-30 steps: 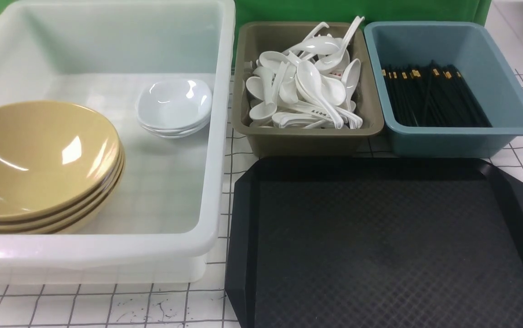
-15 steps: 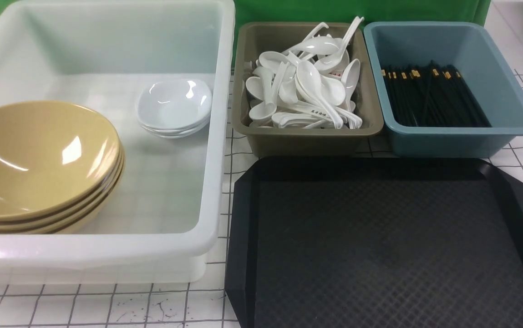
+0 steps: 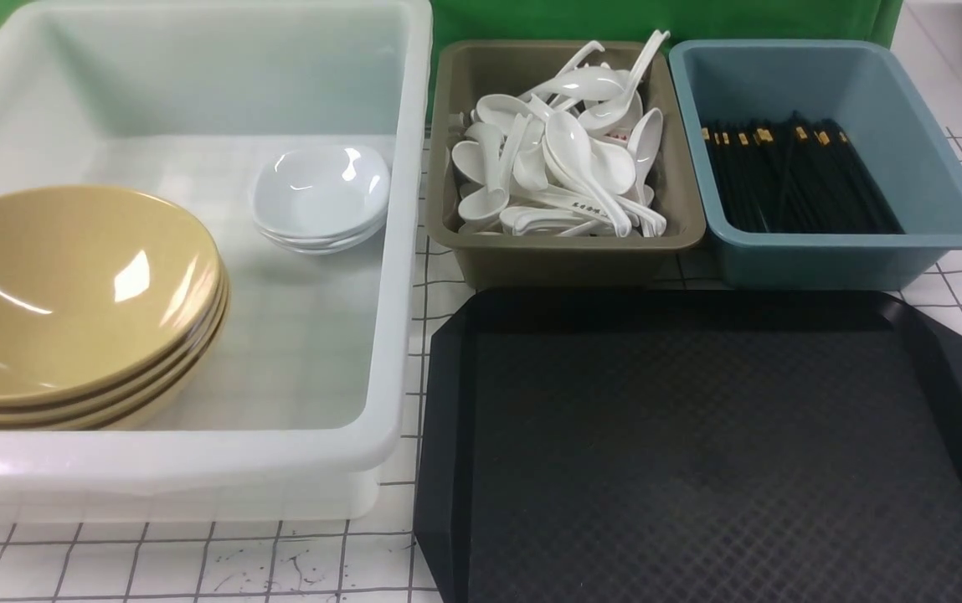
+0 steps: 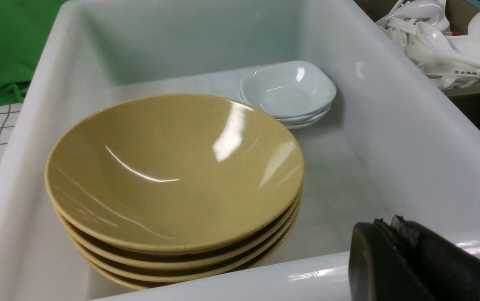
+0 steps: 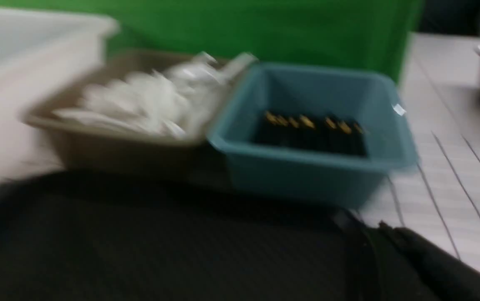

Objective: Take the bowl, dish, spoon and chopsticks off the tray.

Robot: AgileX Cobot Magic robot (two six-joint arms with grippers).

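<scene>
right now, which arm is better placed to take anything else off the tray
Right, likely: the right jaws hang shut by the tray near the blue bin, while the left jaws sit at the white tub rim. The tray looks bare, though, so nothing may be left to lift.

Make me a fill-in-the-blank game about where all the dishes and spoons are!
1. The yellow bowls sit stacked inside the ____ tub.
2. The white spoons are piled in the ____ bin.
3. The black chopsticks lie in the ____ bin.
4. The small white dishes sit in the same tub as the ____.

Missing words: white, olive, blue, bowls
</scene>
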